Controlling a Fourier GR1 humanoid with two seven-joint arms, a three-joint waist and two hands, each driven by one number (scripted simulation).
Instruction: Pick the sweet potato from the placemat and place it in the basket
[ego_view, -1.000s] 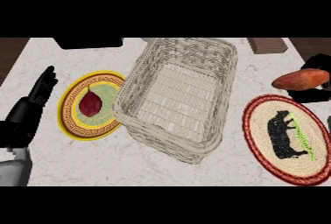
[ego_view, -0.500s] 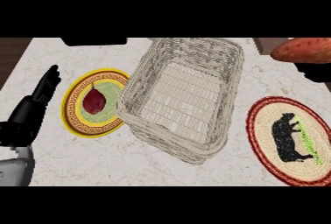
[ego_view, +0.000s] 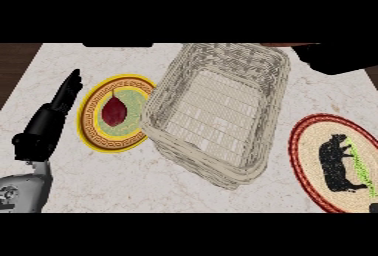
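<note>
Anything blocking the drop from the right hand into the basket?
Nothing visible does. The right hand sits just past the basket's far right corner, and the basket is open-topped with nothing inside. The placemat lies off to its right, out of the path. The sweet potato itself does not show.

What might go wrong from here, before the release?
1. The right hand sits past the far right corner of the basket, not over its middle; a release there could land on the counter.
2. The sweet potato is out of sight, so I cannot confirm it is held.
</note>
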